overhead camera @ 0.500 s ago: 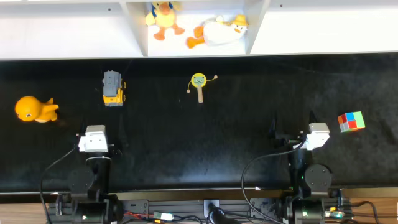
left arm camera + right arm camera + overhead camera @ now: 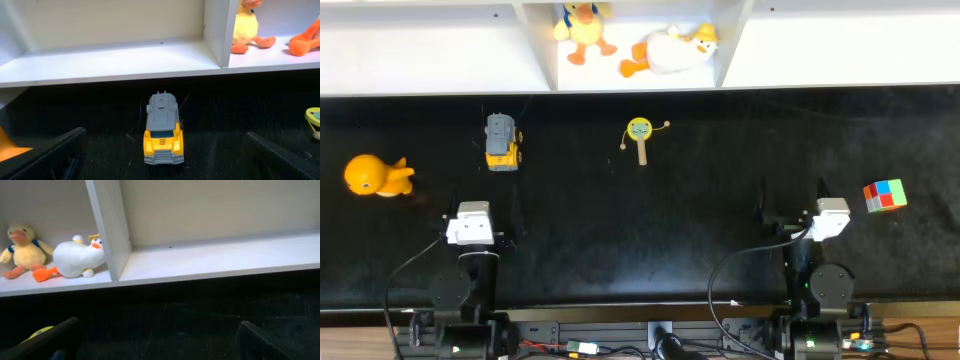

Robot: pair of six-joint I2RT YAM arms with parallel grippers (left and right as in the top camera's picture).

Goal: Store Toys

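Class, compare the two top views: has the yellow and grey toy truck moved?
No. The toy truck keeps the same spot just below the front edge of the white shelf.

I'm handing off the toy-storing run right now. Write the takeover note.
Left gripper: open, empty, facing the toy truck.
Right gripper: open, empty.
Done: yellow plush duck and white plush duck sit in the middle shelf compartment.
Left: truck, orange duck, rattle and colour cube lie on the black mat.
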